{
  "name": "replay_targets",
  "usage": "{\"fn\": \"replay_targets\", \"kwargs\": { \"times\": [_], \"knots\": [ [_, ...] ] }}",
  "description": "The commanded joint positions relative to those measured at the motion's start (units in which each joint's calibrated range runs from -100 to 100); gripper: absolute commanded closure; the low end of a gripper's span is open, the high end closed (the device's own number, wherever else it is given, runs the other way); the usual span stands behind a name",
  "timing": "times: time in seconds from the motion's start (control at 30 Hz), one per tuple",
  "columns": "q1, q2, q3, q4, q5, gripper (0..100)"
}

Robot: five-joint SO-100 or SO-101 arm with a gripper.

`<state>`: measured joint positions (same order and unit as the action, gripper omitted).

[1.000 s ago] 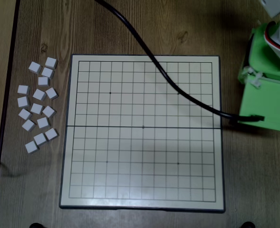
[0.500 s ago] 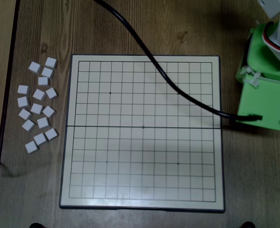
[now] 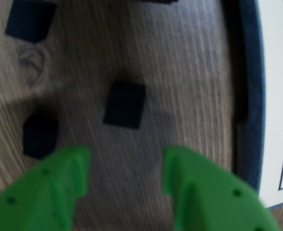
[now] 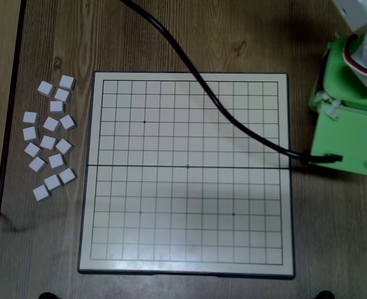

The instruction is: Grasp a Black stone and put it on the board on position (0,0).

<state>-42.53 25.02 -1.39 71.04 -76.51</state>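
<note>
My green two-finger pincer (image 3: 124,168) spread apart and empty over wood table (image 3: 179,72), small matte black square block (image 3: 125,104) just ahead, my green base (image 4: 348,134) shifted slightly lower than before, off-white gridded board (image 4: 186,171) unchanged

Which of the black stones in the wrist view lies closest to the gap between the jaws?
The middle black stone, just above the gap. The others lie further left.

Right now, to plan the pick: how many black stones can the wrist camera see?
3 stones: one centre, one left, one top left. A dark sliver at the top edge may be a fourth.
</note>
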Motion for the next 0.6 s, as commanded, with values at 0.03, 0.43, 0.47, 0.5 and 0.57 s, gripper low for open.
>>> {"fn": "replay_targets", "kwargs": {
  "times": [0.03,0.43,0.47,0.5,0.57],
  "knots": [
    [0.9,-0.6,-0.8,-0.4,-0.5,88],
    [0.9,0.5,-0.7,-0.7,-2.1,88],
    [0.9,0.7,-0.7,-0.8,-2.1,88],
    [0.9,0.8,-0.7,-0.9,-2.2,88],
    [0.9,1.1,-0.7,-1.1,-2.4,88]
  ]
}}
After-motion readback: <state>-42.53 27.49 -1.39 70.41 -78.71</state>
